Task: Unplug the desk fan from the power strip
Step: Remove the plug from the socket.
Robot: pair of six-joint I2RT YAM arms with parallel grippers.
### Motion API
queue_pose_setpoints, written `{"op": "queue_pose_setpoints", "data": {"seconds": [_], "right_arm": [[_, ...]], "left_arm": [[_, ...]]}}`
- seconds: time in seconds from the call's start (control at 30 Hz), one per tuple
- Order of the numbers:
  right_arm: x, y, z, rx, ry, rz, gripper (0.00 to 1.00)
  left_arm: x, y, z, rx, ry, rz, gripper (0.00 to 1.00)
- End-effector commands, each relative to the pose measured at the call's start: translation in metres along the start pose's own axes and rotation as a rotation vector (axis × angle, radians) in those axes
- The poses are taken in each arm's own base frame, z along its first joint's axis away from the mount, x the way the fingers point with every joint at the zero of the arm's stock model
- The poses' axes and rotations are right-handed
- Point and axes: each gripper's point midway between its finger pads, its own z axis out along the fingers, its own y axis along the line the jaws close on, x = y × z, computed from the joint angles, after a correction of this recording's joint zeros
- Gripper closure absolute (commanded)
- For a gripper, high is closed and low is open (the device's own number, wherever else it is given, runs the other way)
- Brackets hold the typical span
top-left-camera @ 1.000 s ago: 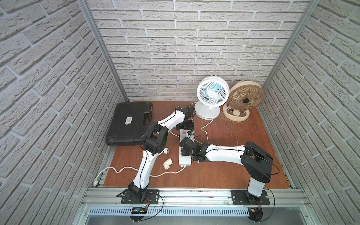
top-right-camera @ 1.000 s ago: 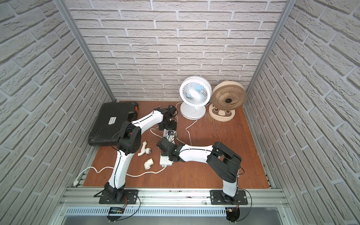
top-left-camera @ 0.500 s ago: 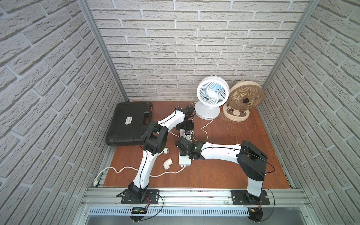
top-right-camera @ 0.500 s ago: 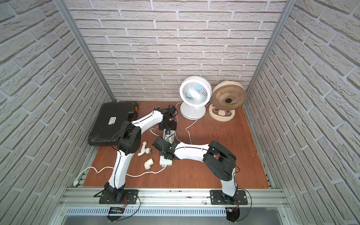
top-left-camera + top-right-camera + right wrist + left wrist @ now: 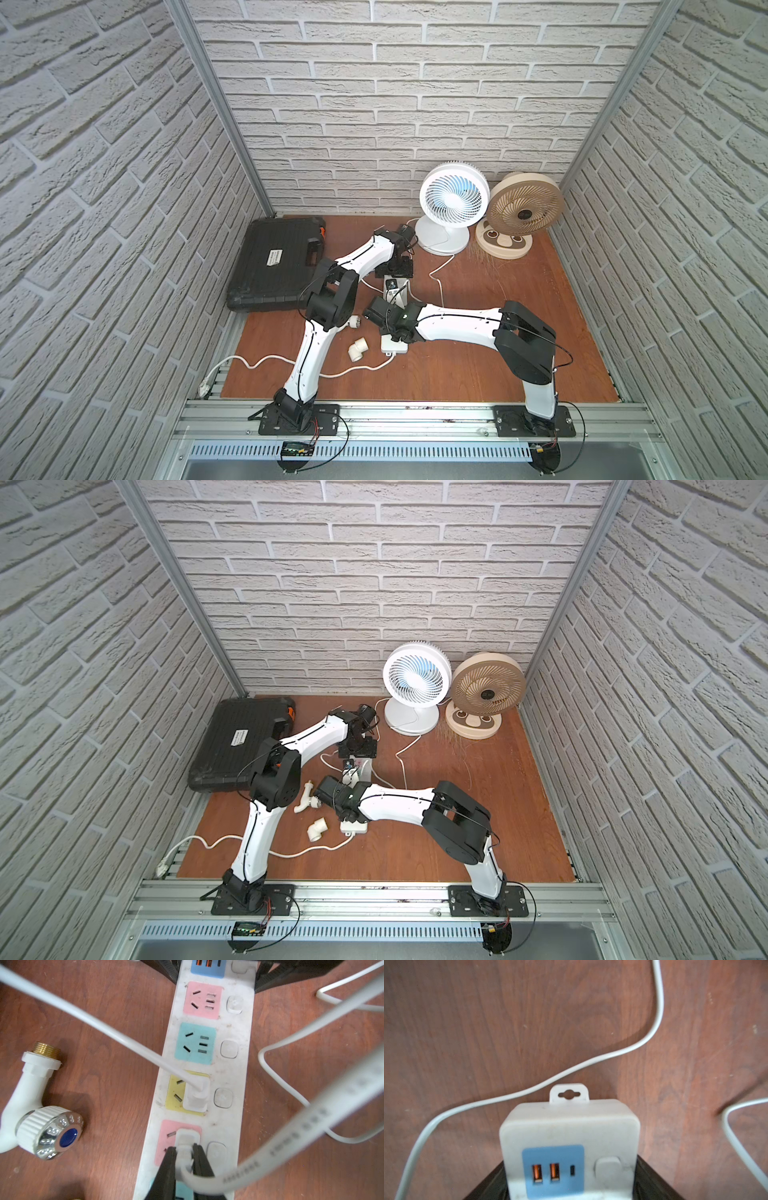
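The white moulded plug (image 5: 187, 1136) is pinched by the right gripper (image 5: 184, 1147), directly above the long white plastic power strip (image 5: 230, 1072).

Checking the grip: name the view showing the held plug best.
Right wrist: the plug shows close up in a pink socket, pinched by the right gripper. Both top views hide it under the arm; left wrist misses it.

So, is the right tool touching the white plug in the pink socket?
Touching. The right wrist view shows the right tool closed on the plug, both fingers pressed against its sides.
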Motion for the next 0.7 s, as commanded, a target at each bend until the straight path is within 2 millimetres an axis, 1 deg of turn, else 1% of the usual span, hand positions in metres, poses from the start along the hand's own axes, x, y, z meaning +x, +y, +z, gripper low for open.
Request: {"op": "queue_pose_setpoints", "data": {"seconds": [0.0, 0.2, 0.37, 0.67], "right_arm": [[-0.005, 0.005, -0.009, -0.05, -0.03, 0.036, 0.97], [0.001, -0.005, -0.004, -0.122, 0.001, 0.15, 0.97], [0.004, -0.013, -0.002, -0.149, 0.022, 0.209, 0.97], [0.002, -0.015, -0.003, -0.131, 0.023, 0.188, 0.97]], "left_arm": [[0.028, 0.053, 0.048, -0.161, 0.122, -0.058, 1.0], [0.028, 0.054, 0.048, -0.163, 0.122, -0.059, 1.0], [0.028, 0.054, 0.048, -0.159, 0.122, -0.061, 1.0], [0.029, 0.053, 0.049, -0.153, 0.124, -0.062, 1.0]]}}
